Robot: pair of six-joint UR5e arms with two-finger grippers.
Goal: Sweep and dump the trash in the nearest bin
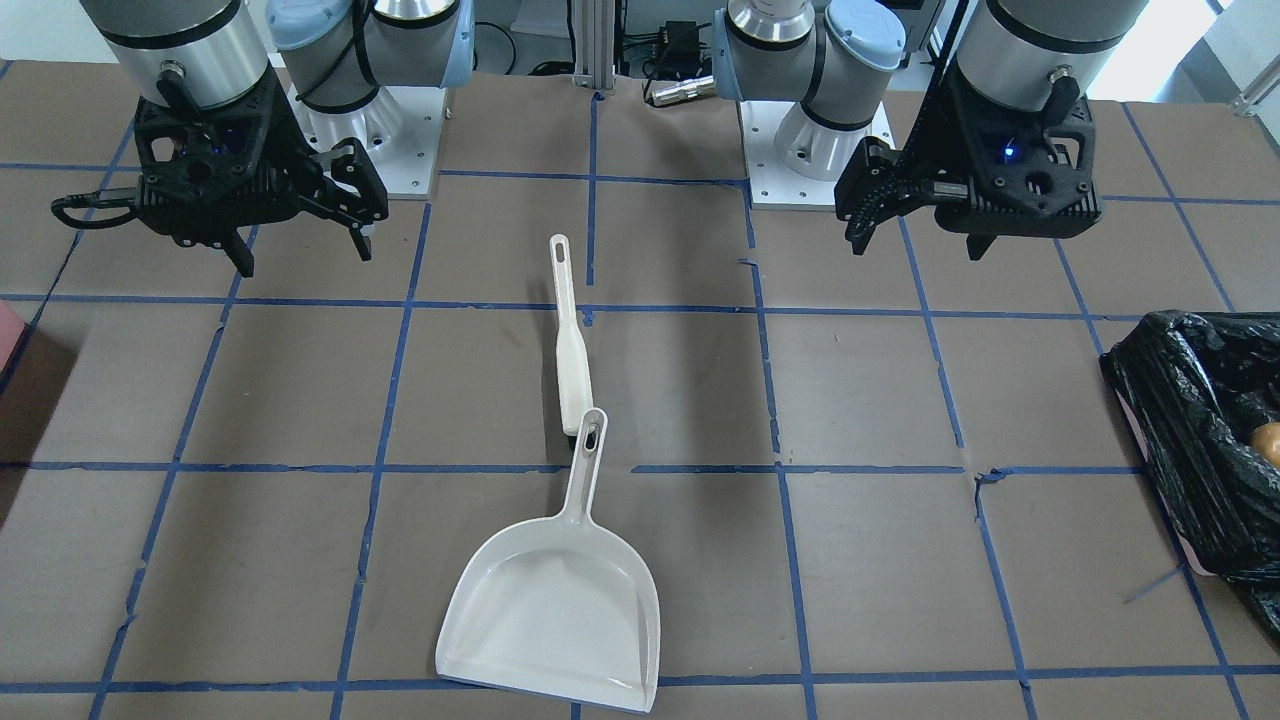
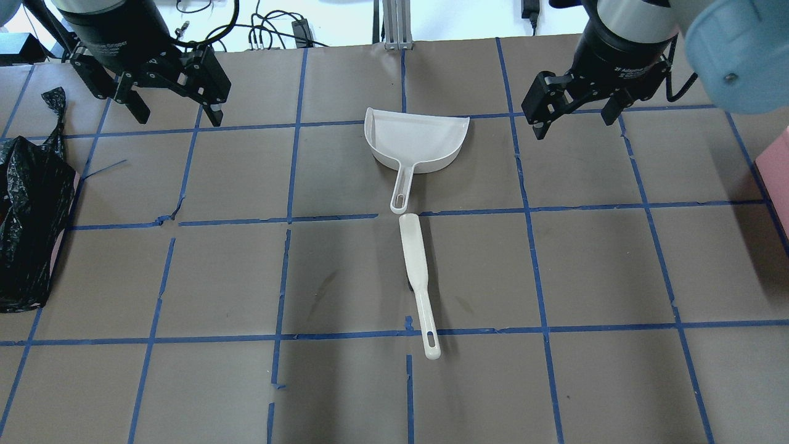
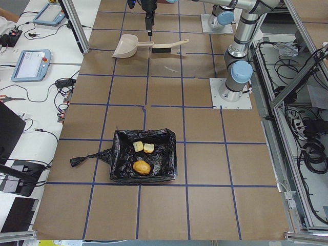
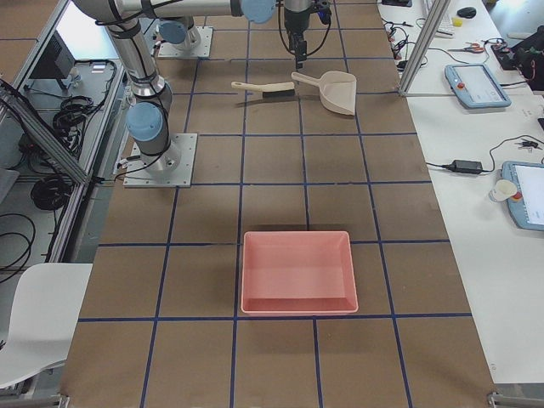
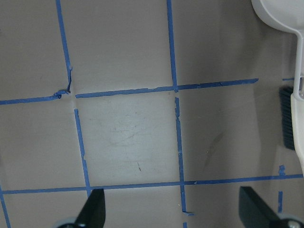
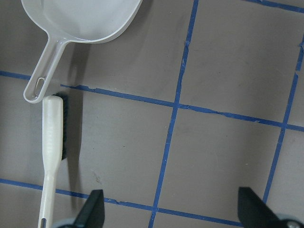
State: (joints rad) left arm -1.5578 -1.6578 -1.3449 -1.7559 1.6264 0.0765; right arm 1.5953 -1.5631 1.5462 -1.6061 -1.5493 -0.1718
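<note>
Overhead exterior view: both end effectors hang open and empty above the surface (image 2: 592, 265).

Left end effector (image 2: 175, 114) and right end effector (image 2: 576, 120) each have their fingers spread wide, holding nothing, well apart from each other, with the dustpan (image 2: 419, 139) lying between them. The dustpan's handle tip is just beside the head of the brush (image 2: 416, 265), and the two lie nearly in one line on the taped grid. At the surface's left end stands the bin (image 3: 120, 154), lined with a black bag; three trash pieces (image 3: 142, 167) lie inside it. A pink tray (image 4: 297, 272) sits at the right end.
</note>
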